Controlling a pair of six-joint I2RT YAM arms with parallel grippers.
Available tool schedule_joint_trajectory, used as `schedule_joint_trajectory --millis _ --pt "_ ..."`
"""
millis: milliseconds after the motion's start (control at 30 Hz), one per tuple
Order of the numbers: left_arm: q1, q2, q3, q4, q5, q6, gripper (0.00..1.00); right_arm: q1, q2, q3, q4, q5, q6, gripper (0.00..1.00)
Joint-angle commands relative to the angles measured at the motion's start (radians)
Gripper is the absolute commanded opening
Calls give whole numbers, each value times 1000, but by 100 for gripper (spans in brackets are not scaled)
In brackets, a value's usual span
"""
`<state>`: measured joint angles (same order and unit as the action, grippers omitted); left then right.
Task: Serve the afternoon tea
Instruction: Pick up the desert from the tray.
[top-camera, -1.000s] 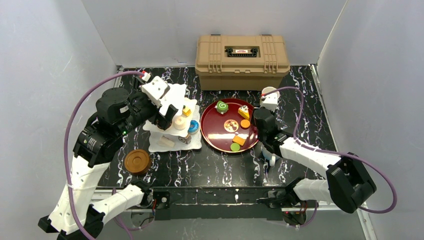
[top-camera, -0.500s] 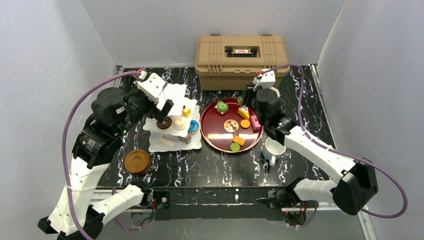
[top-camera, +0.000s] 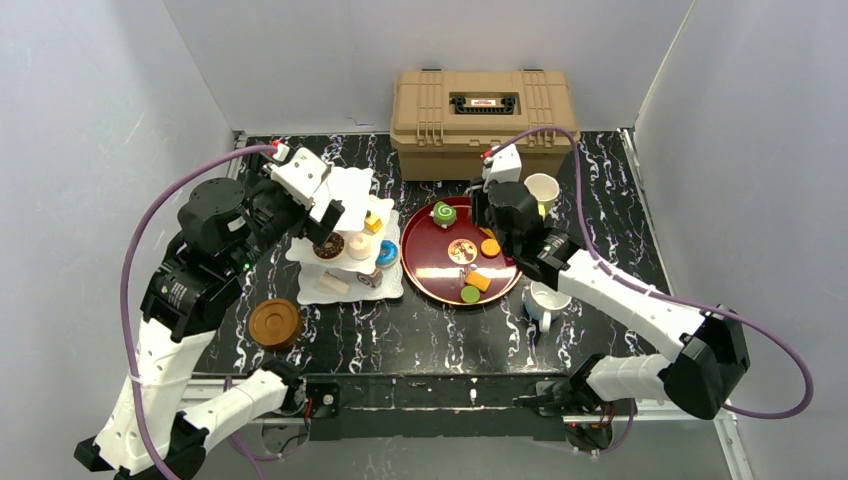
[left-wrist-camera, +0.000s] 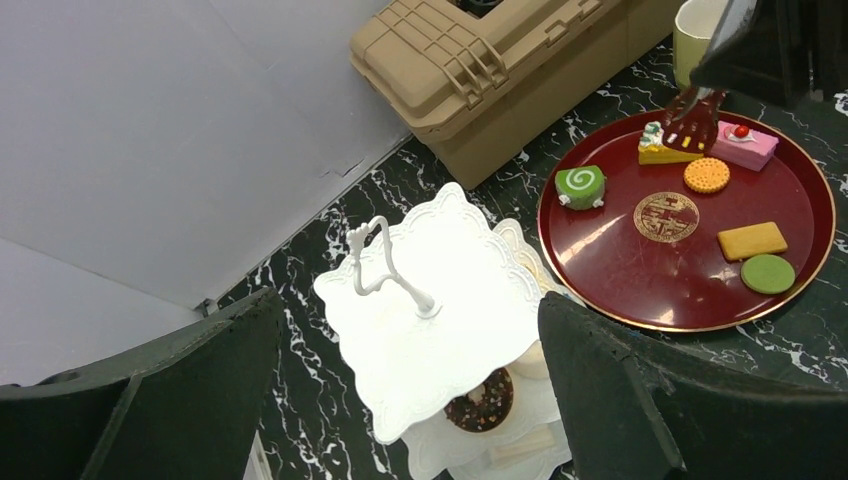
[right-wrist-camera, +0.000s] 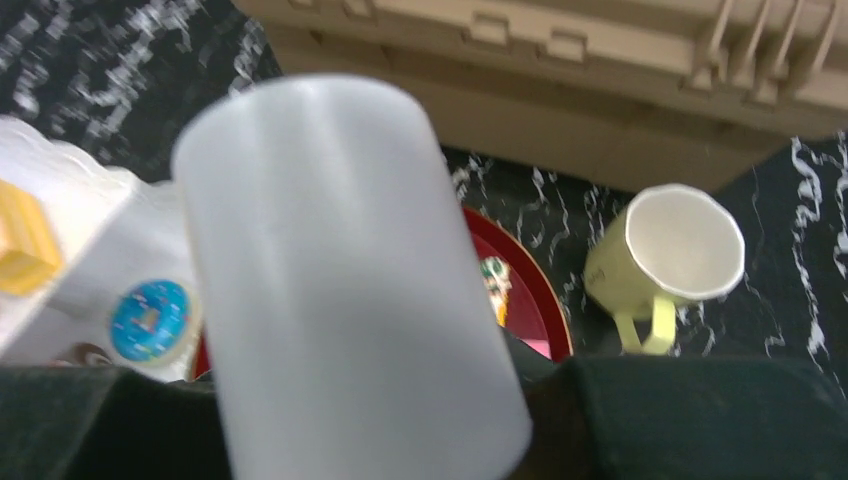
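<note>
The white three-tier stand (top-camera: 345, 190) (left-wrist-camera: 440, 330) holds a chocolate donut (left-wrist-camera: 485, 400), a blue donut (top-camera: 387, 255) (right-wrist-camera: 150, 318) and a yellow cake (top-camera: 373, 222). My left gripper (top-camera: 325, 222) (left-wrist-camera: 410, 300) hangs open and empty over it. My right gripper (top-camera: 490, 215) (left-wrist-camera: 697, 112) is over the back of the dark red tray (top-camera: 430, 270), at a yellow wedge cake (left-wrist-camera: 660, 150) beside a pink cake (left-wrist-camera: 745, 145). Its jaws hold a slotted utensil; a blurred white shape fills its wrist view. The green roll (top-camera: 444, 213), cream-yellow mug (top-camera: 542, 188) (right-wrist-camera: 665, 250) and white mug (top-camera: 547, 300) stand free.
The tan case (top-camera: 485, 110) stands at the back, close behind the tray and the yellow mug. A brown coaster (top-camera: 274, 322) lies at the front left. An orange round cookie (left-wrist-camera: 707, 175), an orange biscuit (left-wrist-camera: 752, 240) and a green disc (left-wrist-camera: 768, 273) lie on the tray.
My right gripper has risen and swung back-left over the tray. My left gripper has moved slightly over the stand, uncovering more of the chocolate donut.
</note>
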<state>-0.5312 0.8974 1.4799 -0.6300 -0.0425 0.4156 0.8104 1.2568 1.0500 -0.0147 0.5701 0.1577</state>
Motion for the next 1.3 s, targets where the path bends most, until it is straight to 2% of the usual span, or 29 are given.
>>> schedule_joint_trajectory --millis 0,433,633,733,1000,1267 --pt "2 -9 6 -18 16 -8 97 -22 -38 -55 42 58 39 32" --pt "2 -4 -1 -47 43 -26 97 -91 -88 -242 93 105 79 30" --pt "2 9 -3 -60 95 -47 97 -137 -130 -297 130 74 93 35" --pt "2 11 -3 -62 105 -52 96 -147 -136 -298 131 77 99 42" --pt "2 11 0 -65 111 -59 96 -165 -144 -306 129 91 100 51" --pt "2 17 6 -65 116 -58 96 -179 -154 -338 145 93 114 53"
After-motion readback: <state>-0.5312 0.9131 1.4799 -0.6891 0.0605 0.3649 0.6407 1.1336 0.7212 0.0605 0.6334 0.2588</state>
